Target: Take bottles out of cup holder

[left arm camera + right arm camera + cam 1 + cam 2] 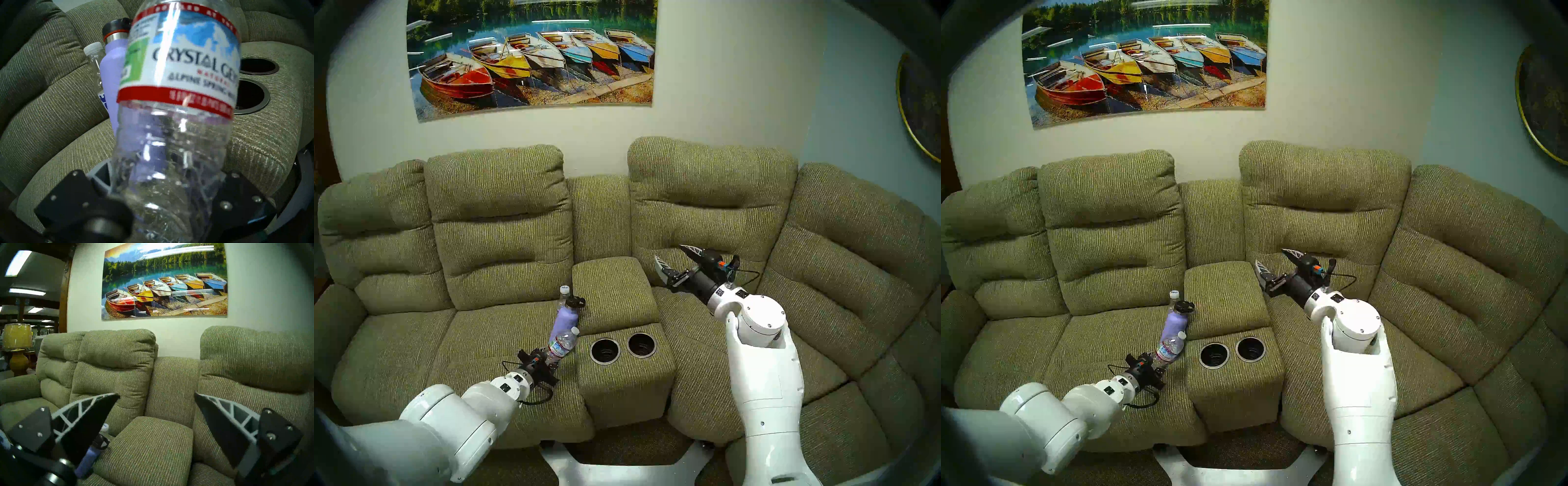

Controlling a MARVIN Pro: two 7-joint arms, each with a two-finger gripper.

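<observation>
Left hand point(551, 365) is clamping the base of the clear plastic bottle with red-and-white label point(562, 345), carrying it over the olive sofa seat point(483, 339). Both silver-rimmed black cup holder wells point(605, 351) are empty. Lavender metal flask point(564, 320) and small clear bottle point(563, 294) are lying beside the console. Lower it flat beside the flask, then release. Right hand point(672, 256) is hanging wide open, holding nothing.

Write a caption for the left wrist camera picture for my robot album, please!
The left claw grips a clear labelled water bottle above the green sofa.

lavender flask point(564, 321), olive ribbed sofa point(497, 217), red-banded bottle label point(180, 67)
</observation>
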